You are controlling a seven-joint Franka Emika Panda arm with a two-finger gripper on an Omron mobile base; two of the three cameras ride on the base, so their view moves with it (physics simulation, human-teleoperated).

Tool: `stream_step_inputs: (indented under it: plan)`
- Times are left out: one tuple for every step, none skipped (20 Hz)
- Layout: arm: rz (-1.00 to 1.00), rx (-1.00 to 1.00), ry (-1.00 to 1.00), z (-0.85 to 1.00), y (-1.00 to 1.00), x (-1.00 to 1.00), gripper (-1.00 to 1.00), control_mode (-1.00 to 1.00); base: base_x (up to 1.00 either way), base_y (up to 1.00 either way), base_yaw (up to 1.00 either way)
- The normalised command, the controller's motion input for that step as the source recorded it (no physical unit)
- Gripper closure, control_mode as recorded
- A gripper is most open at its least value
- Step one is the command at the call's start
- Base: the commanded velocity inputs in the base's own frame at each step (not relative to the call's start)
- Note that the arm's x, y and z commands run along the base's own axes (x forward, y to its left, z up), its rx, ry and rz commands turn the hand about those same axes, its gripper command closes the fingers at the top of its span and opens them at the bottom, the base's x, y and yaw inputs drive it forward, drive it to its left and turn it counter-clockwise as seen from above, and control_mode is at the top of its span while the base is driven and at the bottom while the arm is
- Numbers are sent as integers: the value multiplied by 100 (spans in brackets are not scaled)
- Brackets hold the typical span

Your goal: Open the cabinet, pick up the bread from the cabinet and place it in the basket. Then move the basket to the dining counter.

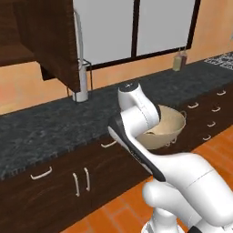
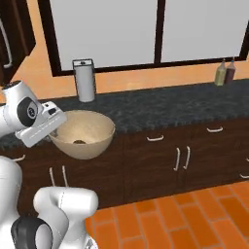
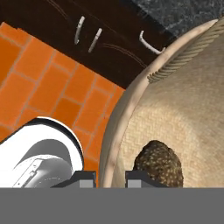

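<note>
Left base view, far left: the cabinet [image 1: 54, 38] hangs with its dark wood-grain door swung out toward the camera, top cut off by the frame edge, long silver bar handle down its right side; its interior cannot be made out. Below it runs the black marbled countertop [image 1: 50, 125], with a silver paper-towel holder [image 1: 82, 79] standing on it, partly masked by the door. Centre: the white arm folds across the picture and hides the near side of the basket [image 1: 170, 125], which sits in the air in front of the lower drawers [image 1: 205, 113], clear of the countertop. Right base view: basket [image 2: 85, 131] is a wide, round, light-tan bowl with smooth sides, carried at its left rim by the gripper [image 2: 53, 127]; a small dark shape lies at its bottom. Hand view: the two dark fingertips [image 3: 86, 178] straddle the basket wall [image 3: 114, 131], jaws clamped on the rim, one inside, one outside; a rope-like handle lies on the rim; the bread [image 3: 159, 162], a brown speckled lump, rests on the basket floor, lower part cut off. Far right: two bottles [image 2: 225, 72] near the window
</note>
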Motion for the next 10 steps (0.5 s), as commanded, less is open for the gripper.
stream_step_inputs:
  plan:
    - [0,0,0,0,0,0,100,100,0,-89,-59]
    - [0,0,0,0,0,0,100,100,0,-91,-59]
    - [0,0,0,0,0,0,100,100,0,-84,-59]
    - [0,0,0,0,0,0,100,100,1,-79,-59]
    - [0,0,0,0,0,0,100,100,14,-74,-57]
    - [0,0,0,0,0,0,100,100,31,-66,-58]
    - [0,0,0,0,0,0,100,100,38,-61,-58]
    - [0,0,0,0,0,0,100,100,44,-51,-57]
    - [0,0,0,0,0,0,100,100,51,-51,-57]
    - [0,0,0,0,0,0,100,100,59,-46,-59]
